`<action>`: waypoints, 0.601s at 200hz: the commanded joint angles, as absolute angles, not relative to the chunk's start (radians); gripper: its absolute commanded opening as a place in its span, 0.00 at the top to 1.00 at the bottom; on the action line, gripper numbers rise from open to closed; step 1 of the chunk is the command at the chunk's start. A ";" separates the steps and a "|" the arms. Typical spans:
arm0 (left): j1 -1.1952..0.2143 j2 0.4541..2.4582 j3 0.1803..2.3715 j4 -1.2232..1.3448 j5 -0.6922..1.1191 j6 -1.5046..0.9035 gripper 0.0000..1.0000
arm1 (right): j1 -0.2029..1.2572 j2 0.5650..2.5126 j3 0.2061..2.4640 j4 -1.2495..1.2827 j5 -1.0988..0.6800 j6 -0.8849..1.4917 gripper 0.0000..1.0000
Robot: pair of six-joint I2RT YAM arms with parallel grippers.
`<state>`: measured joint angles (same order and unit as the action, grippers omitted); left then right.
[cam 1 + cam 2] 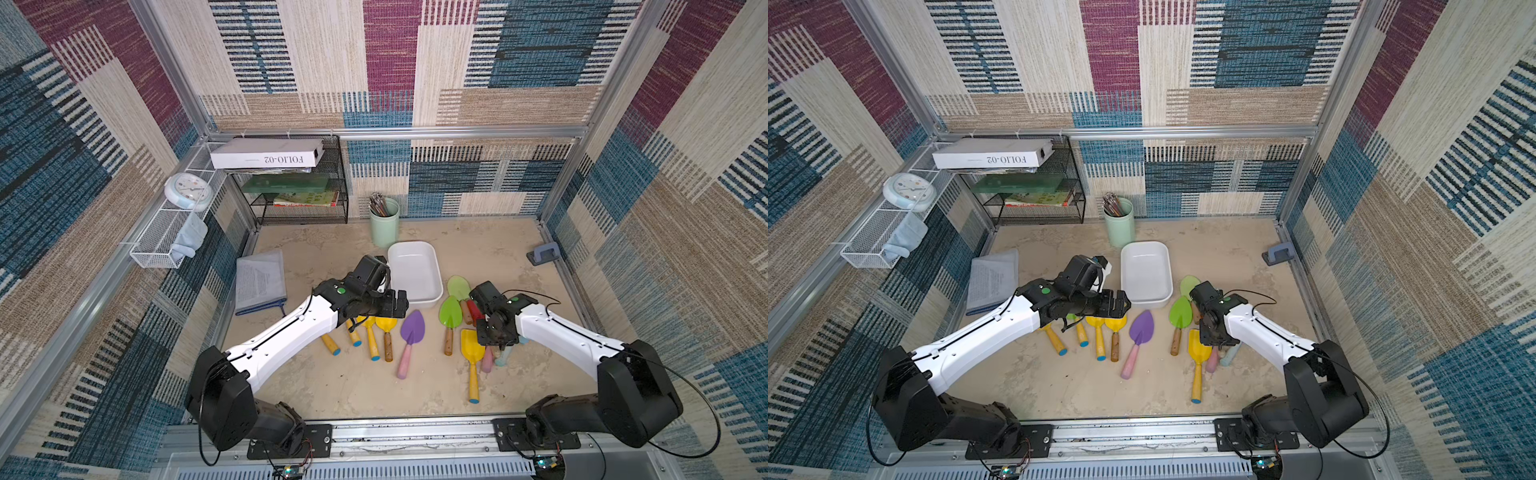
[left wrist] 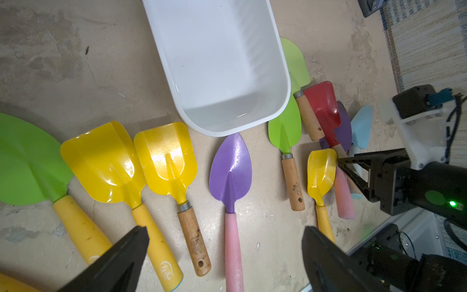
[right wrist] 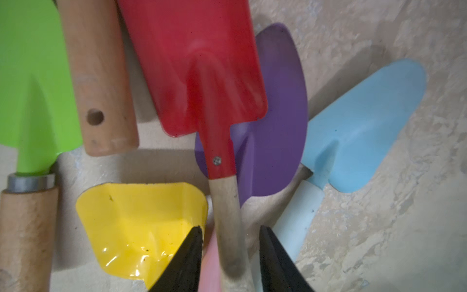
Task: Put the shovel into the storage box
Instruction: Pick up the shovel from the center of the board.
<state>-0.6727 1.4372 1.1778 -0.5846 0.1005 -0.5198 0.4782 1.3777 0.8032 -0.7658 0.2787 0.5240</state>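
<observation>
The storage box [image 1: 415,270] [image 2: 219,63] is a shallow white tub, empty, at mid-table. Several toy shovels lie in front of it and to its right. A red shovel [image 3: 197,63] [image 2: 323,106] with a thin wooden handle [image 3: 226,207] lies on top of a purple one [image 3: 278,113], beside a light blue one [image 3: 361,126]. My right gripper [image 3: 230,227] [image 1: 496,343] is down over that pile, its jaws on either side of the red shovel's handle with small gaps. My left gripper [image 2: 225,228] [image 1: 399,303] hangs wide open above a purple shovel with a pink handle [image 2: 231,172].
Yellow shovels [image 2: 166,156] and green shovels [image 2: 284,129] lie close together along the box's near end. A mint cup [image 1: 384,226] of sticks stands behind the box. A black mesh shelf [image 1: 299,187], a paper folder [image 1: 259,278] and a grey hole punch [image 1: 544,253] are further out.
</observation>
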 commanded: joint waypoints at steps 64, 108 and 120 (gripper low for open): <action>-0.675 1.445 1.180 -0.571 0.094 -0.518 0.01 | 0.480 1.416 0.787 -0.752 0.284 0.530 0.80; -0.676 1.441 1.184 -0.570 0.099 -0.520 0.00 | 0.480 1.396 0.800 -0.754 0.302 0.529 1.00; -0.678 1.439 1.188 -0.571 0.104 -0.522 0.01 | 0.480 1.382 0.811 -0.755 0.310 0.528 1.00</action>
